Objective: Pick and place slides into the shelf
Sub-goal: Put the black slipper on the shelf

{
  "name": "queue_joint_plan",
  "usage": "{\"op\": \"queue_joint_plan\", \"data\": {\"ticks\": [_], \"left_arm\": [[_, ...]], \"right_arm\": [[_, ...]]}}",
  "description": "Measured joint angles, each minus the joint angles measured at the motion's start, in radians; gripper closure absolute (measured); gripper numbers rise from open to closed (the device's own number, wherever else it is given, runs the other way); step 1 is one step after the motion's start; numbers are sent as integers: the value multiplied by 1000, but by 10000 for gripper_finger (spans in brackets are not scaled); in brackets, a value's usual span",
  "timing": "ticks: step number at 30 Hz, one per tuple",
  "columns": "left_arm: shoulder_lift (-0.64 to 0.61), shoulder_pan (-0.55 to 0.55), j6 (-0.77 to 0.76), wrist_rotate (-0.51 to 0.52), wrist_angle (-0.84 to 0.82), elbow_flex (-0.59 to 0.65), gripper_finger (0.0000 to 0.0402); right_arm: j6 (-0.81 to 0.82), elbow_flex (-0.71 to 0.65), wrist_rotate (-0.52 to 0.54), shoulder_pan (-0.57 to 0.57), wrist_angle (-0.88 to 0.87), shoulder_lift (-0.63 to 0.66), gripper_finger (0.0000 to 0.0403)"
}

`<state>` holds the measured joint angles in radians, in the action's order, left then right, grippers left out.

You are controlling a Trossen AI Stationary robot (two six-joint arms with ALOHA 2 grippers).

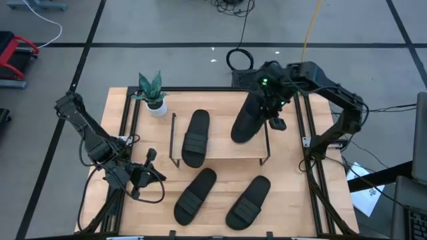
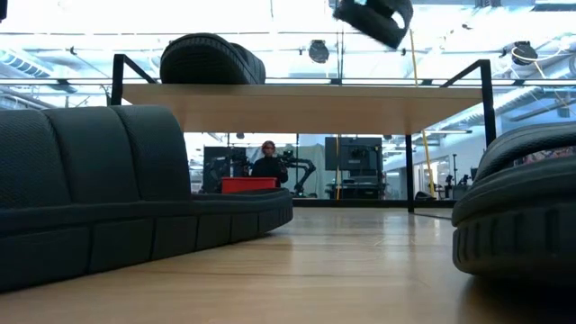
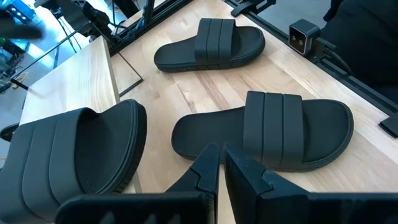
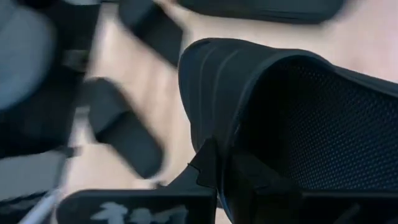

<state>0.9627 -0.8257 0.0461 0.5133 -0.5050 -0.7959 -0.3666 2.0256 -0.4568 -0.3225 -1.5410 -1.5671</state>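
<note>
On the light wood tabletop [image 1: 287,200] I see two slides [image 1: 195,195] lying in front of the shelf [image 1: 220,155] and one slide [image 1: 195,138] already on its plank. My right gripper [image 1: 267,110] is clamped on the fourth slide [image 1: 247,120], held above the plank's right end. I'd lower it level beside its mate. The left gripper [image 1: 143,175], fingers together, waits at the table's left edge.

Matt black rubbery slides [image 1: 195,138], pale wood shelf [image 1: 220,152] on thin black metal.
</note>
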Motion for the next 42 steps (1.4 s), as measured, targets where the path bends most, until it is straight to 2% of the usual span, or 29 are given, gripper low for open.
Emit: {"op": "queue_joint_plan", "data": {"ticks": [2, 10, 15, 17, 27, 42], "left_arm": [[0, 0, -2, 0, 0, 0, 376], [0, 0, -2, 0, -1, 0, 376], [0, -1, -6, -10, -1, 0, 376], [0, -1, -7, -25, -1, 0, 376], [0, -1, 0, -34, -1, 0, 376], [0, -1, -1, -34, -1, 0, 376]], "right_arm": [[-13, 25, -73, 13, -24, -31, 401], [22, 32, -116, 54, -30, -116, 401], [15, 17, -278, 83, -30, -154, 401], [20, 2, -299, 90, -28, -164, 401], [66, -150, -272, 71, -28, -167, 401], [-40, -243, -252, 27, -28, -197, 401]]}}
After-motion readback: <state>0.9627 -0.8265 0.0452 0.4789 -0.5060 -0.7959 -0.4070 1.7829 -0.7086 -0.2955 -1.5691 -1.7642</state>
